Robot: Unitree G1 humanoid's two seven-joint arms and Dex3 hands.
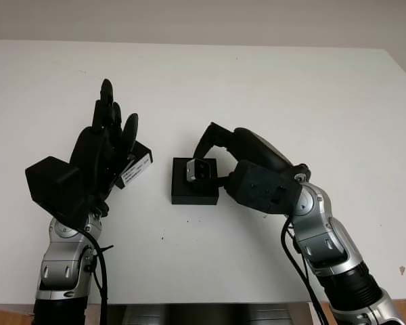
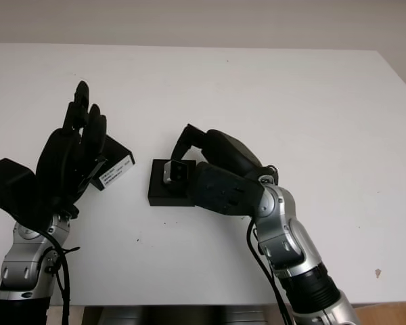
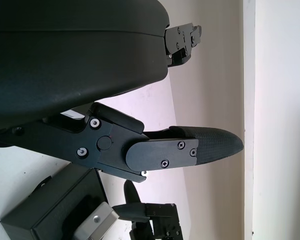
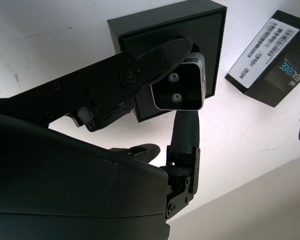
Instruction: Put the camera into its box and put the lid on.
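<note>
Fingers (image 4: 155,60) of the right hand (image 1: 213,152) are pinching the small silver-faced camera (image 1: 197,169) from two sides and holding it right over the open black box (image 1: 195,181), which is sitting flat on the white worktop (image 1: 271,88) near the middle. From where I am standing, the camera is looking partly down into the box's recess; whether it is touching the bottom I cannot tell. Its flat face is turned up and toward the robot, and its body is lining up roughly square with the box walls, so the coming move looks like a short lowering followed by a release. Nothing else is lying in the box as far as the wrist view lets me see.

Over to the left of the box, well clear of it, the left hand (image 1: 98,152) is hovering raised above the worktop, open and holding nothing. Just behind and beside it, the lid (image 1: 137,167), black with a white barcode label, is lying on the worktop, tilted at an angle to the box. That hand is much the nearer one to the lid, so I would expect it to be fetching the lid once the right hand is out of the way.
</note>
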